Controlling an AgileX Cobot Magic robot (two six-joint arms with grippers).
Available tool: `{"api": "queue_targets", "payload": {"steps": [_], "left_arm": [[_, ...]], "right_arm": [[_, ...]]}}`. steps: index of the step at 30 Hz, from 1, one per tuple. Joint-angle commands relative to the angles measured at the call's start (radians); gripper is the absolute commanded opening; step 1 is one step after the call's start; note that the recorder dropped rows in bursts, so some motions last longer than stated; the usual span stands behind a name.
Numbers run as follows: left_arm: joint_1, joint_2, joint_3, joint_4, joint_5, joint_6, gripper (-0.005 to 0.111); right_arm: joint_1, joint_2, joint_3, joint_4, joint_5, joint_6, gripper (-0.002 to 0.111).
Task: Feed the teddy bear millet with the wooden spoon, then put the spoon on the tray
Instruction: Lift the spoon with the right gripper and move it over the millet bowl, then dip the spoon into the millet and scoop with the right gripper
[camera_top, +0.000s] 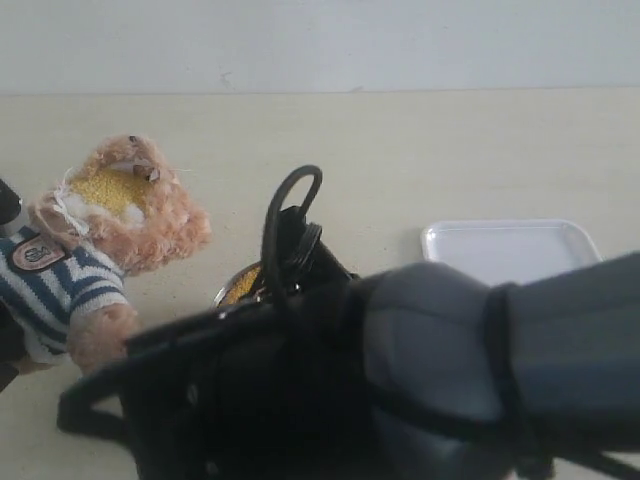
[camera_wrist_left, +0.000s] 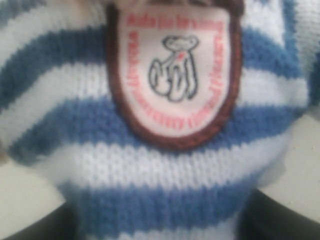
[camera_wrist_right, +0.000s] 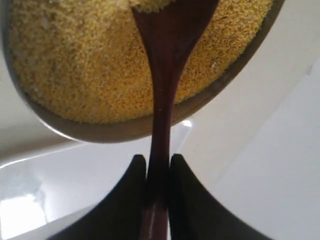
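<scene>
The teddy bear (camera_top: 120, 215) leans at the left, and yellow grains fill its hollow face. Its striped shirt and chest badge (camera_wrist_left: 172, 70) fill the left wrist view. My left gripper (camera_wrist_left: 160, 222) is shut on the bear's torso, with dark fingers (camera_wrist_left: 282, 217) on either side. My right gripper (camera_wrist_right: 157, 162) is shut on the handle of the wooden spoon (camera_wrist_right: 161, 95). The spoon's bowl end carries grains over the millet (camera_wrist_right: 75, 65) in the metal bowl (camera_wrist_right: 100, 131). The white tray (camera_top: 510, 245) lies at the right, partly behind my right arm.
My right arm (camera_top: 420, 380) and its cables fill the foreground of the exterior view and hide most of the metal bowl (camera_top: 240, 285). A glossy white surface (camera_wrist_right: 75, 180) lies under the right gripper. The pale tabletop (camera_top: 400, 150) runs back to a wall.
</scene>
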Motion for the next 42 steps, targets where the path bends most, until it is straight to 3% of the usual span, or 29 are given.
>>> {"api": "queue_targets", "payload": {"steps": [1,12,29,42], "left_arm": [[-0.004,-0.003,0.002,-0.014,-0.026,-0.011,0.004],[-0.004,-0.003,0.002,-0.014,-0.026,-0.011,0.004],[-0.004,-0.003,0.002,-0.019,-0.028,-0.011,0.004],[-0.004,-0.003,0.002,-0.019,-0.028,-0.011,0.004]], "right_arm": [[-0.053,-0.005,-0.039,0.123,0.007,-0.033,0.000],[-0.168,-0.005,-0.039,0.360,0.007,-0.066,0.000],[-0.193,-0.005,-0.117,0.477,0.007,-0.101,0.000],[-0.403,-0.005,-0.117,0.846,0.007,-0.169,0.000]]}}
